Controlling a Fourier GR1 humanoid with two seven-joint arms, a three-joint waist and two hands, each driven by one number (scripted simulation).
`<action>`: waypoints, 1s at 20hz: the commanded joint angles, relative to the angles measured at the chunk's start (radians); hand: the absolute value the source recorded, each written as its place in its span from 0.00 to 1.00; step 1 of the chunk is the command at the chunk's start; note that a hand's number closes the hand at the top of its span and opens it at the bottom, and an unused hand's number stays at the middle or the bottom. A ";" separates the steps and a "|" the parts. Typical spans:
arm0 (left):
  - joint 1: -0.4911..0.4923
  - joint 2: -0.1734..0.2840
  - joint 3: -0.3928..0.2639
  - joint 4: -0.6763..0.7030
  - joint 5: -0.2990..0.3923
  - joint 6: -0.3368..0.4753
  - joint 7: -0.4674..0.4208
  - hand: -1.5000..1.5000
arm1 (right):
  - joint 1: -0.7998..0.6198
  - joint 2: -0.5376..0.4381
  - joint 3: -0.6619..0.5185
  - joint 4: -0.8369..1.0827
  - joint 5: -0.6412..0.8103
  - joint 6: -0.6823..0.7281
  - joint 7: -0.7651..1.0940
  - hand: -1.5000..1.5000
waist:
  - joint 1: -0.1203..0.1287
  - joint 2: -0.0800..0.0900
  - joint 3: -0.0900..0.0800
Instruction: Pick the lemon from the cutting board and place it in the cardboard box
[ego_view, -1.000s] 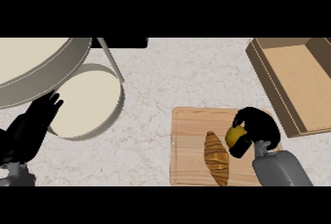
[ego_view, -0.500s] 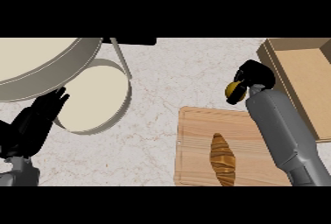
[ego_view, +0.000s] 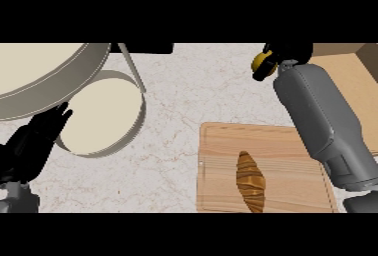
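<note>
My right hand (ego_view: 284, 52) is at the top of the head view, curled round the yellow lemon (ego_view: 260, 62), which shows only at the hand's left side. The hand and lemon are above the counter, just left of the cardboard box (ego_view: 347, 75) at the right edge. The grey right forearm stretches up over the right side of the wooden cutting board (ego_view: 221, 170). A brown croissant (ego_view: 249, 181) lies on the board. My left hand (ego_view: 33, 142) rests open at the lower left, fingers straight.
A large round pale bowl (ego_view: 52, 75) fills the upper left, with a round pale plate-like dish (ego_view: 103, 120) beside it. A dark object (ego_view: 144, 47) sits at the top edge. Marble counter lies between the dish and the board.
My right hand has carried the lemon up off the board and further away, toward the box's left side. The view has barely shifted, so the board and bowl sit about as high as before. The left hand stays put.
</note>
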 joint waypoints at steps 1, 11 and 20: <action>0.035 -0.045 -0.033 -0.001 -0.048 0.038 -0.021 0.50 | -0.088 -0.007 0.007 -0.049 0.042 -0.046 0.047 1.00 | -0.016 -0.006 -0.001; 0.003 0.006 0.031 0.052 -0.013 0.005 -0.025 0.50 | -0.235 -0.132 -0.024 -0.087 0.158 -0.001 0.269 1.00 | -0.028 -0.006 -0.001; 0.014 -0.025 0.007 0.022 -0.016 -0.001 -0.039 0.50 | -0.136 -0.214 -0.077 0.003 0.170 -0.086 0.158 1.00 | -0.020 -0.003 -0.001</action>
